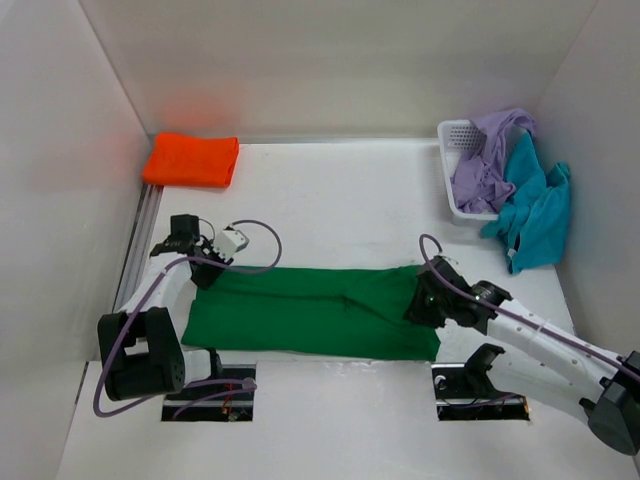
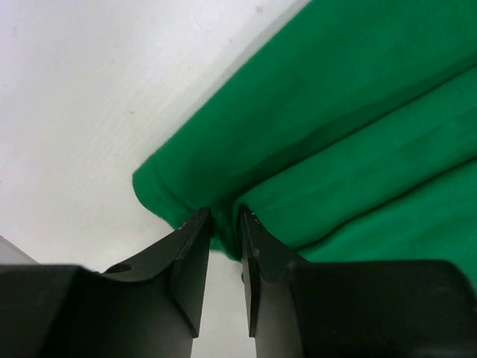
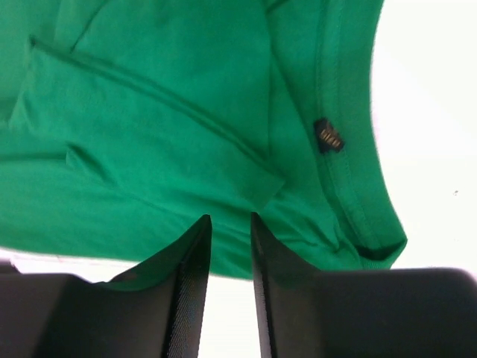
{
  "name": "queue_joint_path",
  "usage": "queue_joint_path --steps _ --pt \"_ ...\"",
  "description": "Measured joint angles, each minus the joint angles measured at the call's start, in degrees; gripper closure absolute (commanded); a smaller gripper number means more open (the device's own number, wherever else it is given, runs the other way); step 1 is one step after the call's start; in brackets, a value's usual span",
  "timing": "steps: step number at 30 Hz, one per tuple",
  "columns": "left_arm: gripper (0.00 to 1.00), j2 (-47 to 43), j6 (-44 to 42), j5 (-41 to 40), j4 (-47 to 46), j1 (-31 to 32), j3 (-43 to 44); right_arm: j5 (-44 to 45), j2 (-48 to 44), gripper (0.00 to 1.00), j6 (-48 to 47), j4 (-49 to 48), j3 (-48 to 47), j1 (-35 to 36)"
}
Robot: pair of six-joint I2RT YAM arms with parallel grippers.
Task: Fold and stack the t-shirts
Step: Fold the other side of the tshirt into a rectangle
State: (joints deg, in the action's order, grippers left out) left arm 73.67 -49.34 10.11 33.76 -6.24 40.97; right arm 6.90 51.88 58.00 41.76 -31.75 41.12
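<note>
Orange shirt [image 1: 191, 160] folded far left. Green shirt [image 1: 310, 312] half-folded on near counter [image 1: 330, 200], both jaws slightly open at its ends. Purple shirt [image 1: 480, 172] and teal shirt [image 1: 537, 212] wait at far-right basket [image 1: 452, 140].

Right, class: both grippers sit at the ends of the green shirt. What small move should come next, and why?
Probably the right gripper should lift the collar end slightly and start carrying it toward the left gripper. The green shirt lies as a long strip, with a gripper at each end, so a crosswise fold seems due.
</note>
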Motion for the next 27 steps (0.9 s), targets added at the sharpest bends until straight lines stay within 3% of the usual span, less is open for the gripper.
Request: queue_joint_path --steps 4,8,14,22,25,27 --pt "0.62 -1.25 -0.61 -0.26 3.93 -0.81 0.39 -0.74 -2.25 0.65 -0.63 1.42 -0.42 1.97" --pt "0.55 -1.79 -1.62 -0.04 8.96 -2.21 2.97 -0.37 -0.87 0.64 -3.02 2.12 -5.75 3.28" --pt "0.51 -2.08 -3.61 -0.74 12.04 -3.96 5.27 0.57 16.33 0.49 -9.33 -6.32 -16.59 3.08" --pt "0.50 -3.02 -4.02 -2.86 12.55 -3.98 5.29 0.31 37.46 0.44 -15.65 -14.27 -25.49 2.36" --pt "0.50 -3.19 -3.67 -3.13 12.55 -2.97 5.29 0.07 40.48 0.50 -16.22 -14.58 -25.57 2.36" --pt "0.50 -3.28 -3.17 -3.23 12.55 -2.25 5.31 -0.26 41.53 0.68 -16.39 -14.62 -25.57 2.36"
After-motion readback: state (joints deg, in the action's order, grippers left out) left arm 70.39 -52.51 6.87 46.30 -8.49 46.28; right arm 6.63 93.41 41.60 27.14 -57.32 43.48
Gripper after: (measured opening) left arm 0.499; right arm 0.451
